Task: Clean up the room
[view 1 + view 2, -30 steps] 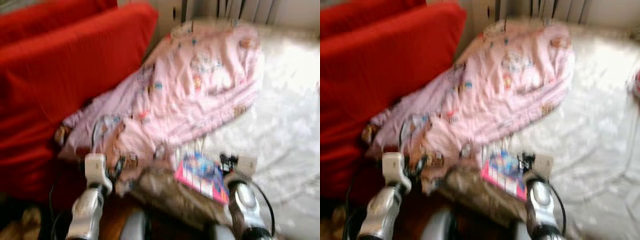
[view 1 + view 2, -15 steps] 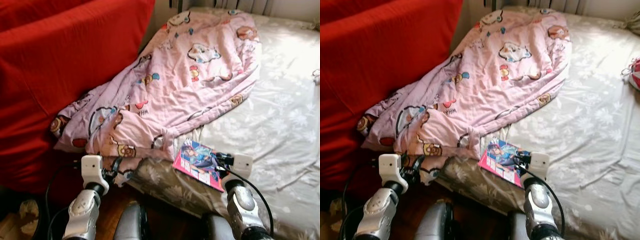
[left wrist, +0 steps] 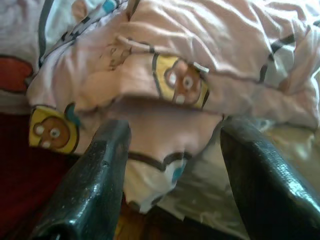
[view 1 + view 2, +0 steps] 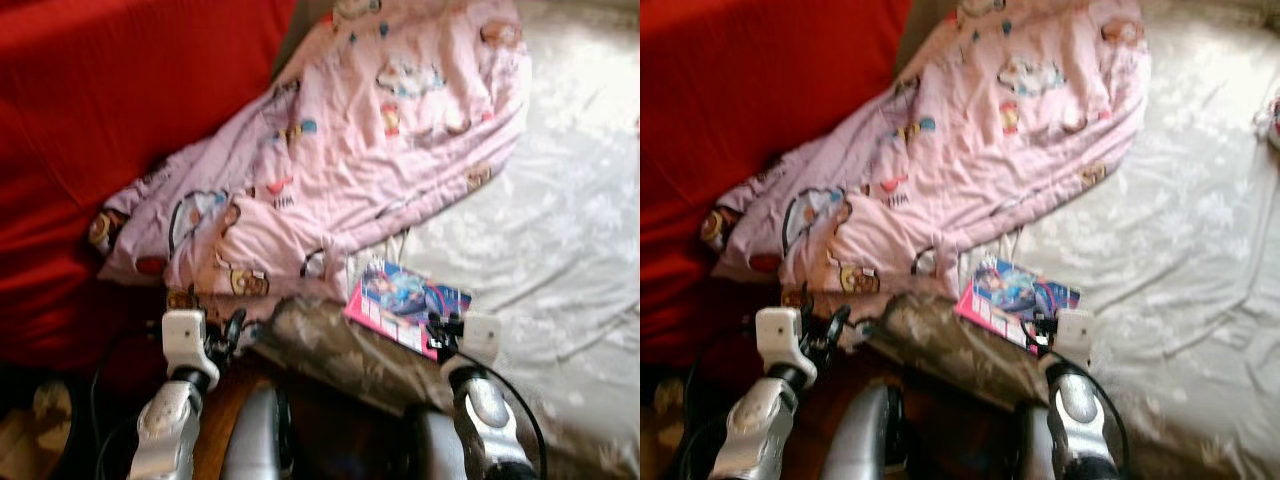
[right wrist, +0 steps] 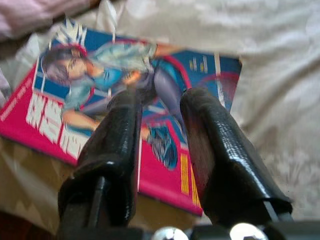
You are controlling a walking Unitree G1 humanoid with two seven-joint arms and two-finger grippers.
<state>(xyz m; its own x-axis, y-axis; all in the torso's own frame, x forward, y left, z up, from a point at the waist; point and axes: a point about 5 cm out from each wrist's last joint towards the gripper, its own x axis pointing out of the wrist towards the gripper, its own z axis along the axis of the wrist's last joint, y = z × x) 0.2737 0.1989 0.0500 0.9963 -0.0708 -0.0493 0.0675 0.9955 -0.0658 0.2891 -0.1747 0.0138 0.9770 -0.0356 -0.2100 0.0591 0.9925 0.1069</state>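
Right end effector (image 4: 447, 328) hovers with its fingers apart, right over the near edge of the comic book (image 5: 135, 120) on the bed (image 4: 560, 230). Our left end effector (image 4: 222, 330) is open too, just before the pink blanket (image 4: 380, 140) that hangs off the bed. We think we are reaching for the book. Next we must go lower and pinch its edge.

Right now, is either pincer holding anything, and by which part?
Nothing is held. The right pincer hangs open over the comic book; the left pincer is open near the pink blanket.
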